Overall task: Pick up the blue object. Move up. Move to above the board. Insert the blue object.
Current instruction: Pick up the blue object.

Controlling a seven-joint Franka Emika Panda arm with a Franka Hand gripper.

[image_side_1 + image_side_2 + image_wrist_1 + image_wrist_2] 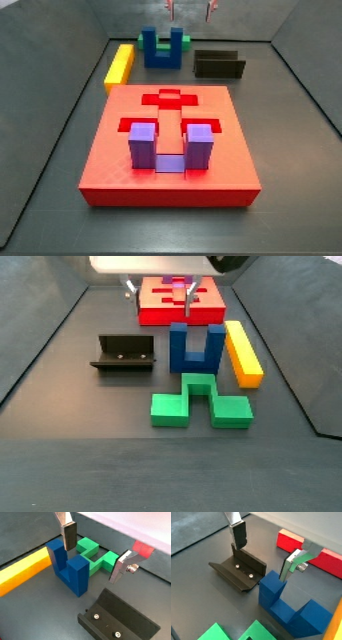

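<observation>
In a side view, the green block [198,402] lies nearest, the blue object [197,347] standing upright on the floor at its 12 o'clock, between the fixture [126,354] and yellow bar [242,352]. The gripper [163,293] hangs above it, jaws wide apart, empty; the board [181,298] lies beyond.

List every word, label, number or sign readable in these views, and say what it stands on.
None: no readable text in any view.
The blue object, board, yellow bar, green block, purple block and fixture are plain.
The gripper, open above the blue object, bears no marking.
</observation>
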